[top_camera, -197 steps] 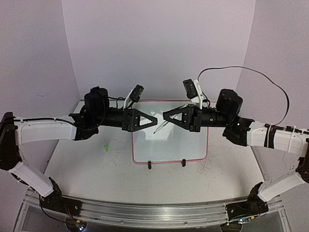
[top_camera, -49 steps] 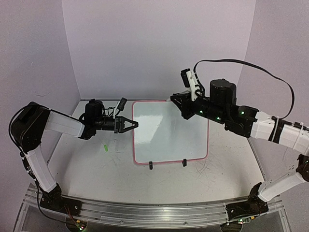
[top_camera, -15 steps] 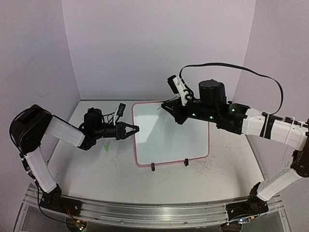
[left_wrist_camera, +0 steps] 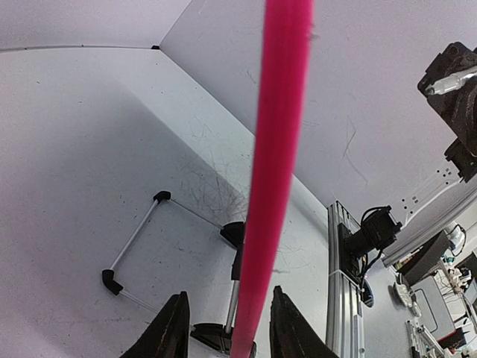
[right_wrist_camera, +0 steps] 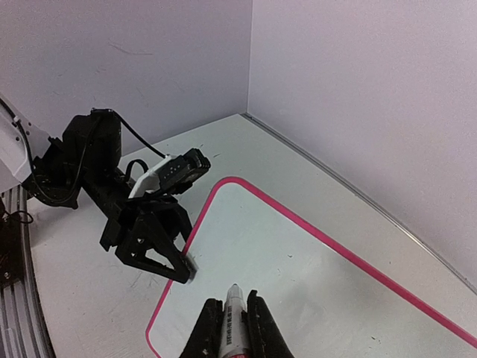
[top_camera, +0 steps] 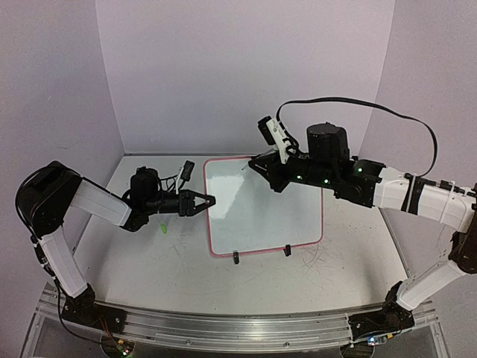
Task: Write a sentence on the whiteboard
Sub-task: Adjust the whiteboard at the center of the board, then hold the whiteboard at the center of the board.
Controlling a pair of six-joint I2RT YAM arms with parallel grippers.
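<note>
We see the whiteboard (top_camera: 261, 212) propped on its wire stand (left_wrist_camera: 134, 239) on the table (top_camera: 149, 261). Our left gripper (top_camera: 209, 200) sits at its 9 o'clock rim (left_wrist_camera: 279, 149), fingers (left_wrist_camera: 173, 332) apart astride it. Our right gripper (right_wrist_camera: 232, 302), near 12 o'clock, clamps a marker (right_wrist_camera: 232, 332).

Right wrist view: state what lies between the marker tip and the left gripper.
Only bare whiteboard surface, no writing, between the marker tip and left gripper, in the right wrist view.

Pink-rimmed whiteboard (top_camera: 261, 212) propped on silver wire stand (top_camera: 285, 250)
</note>
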